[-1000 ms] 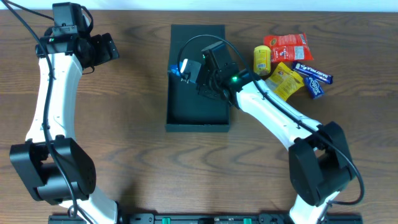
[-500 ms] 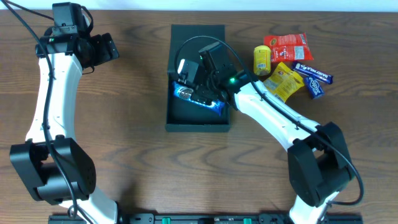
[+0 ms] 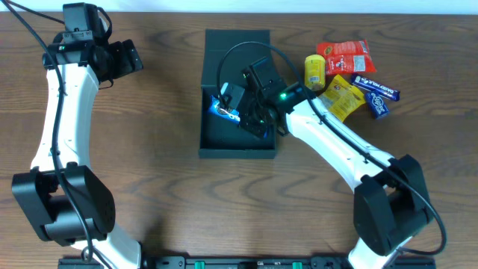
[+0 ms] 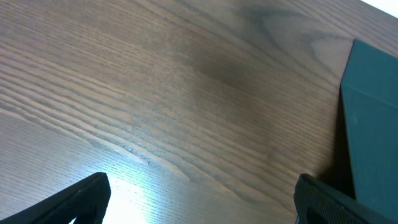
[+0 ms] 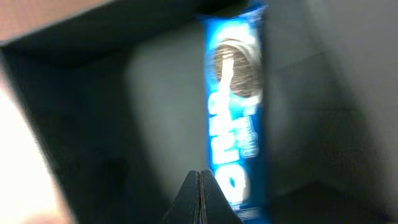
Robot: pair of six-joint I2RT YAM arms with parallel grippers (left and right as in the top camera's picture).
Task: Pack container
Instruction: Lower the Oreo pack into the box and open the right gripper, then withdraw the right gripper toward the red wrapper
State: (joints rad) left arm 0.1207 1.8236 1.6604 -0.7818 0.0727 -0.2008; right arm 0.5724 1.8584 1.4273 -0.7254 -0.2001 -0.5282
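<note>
box (image 3: 236, 45): dark teal-black, plain
cookie pack (image 5: 239, 106): blue, white lettering, dark cookie picture
bench (image 3: 157, 187): brown wood grain
packet (image 3: 345, 54): red
can (image 3: 314, 71): yellow

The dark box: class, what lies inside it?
A blue Oreo packet lies inside the box. The right arm covers the middle, so anything beneath it is hidden.

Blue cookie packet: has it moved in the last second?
Yes. The blue cookie packet now lies farther down the container, nearer its bottom wall in the overhead view.
</note>
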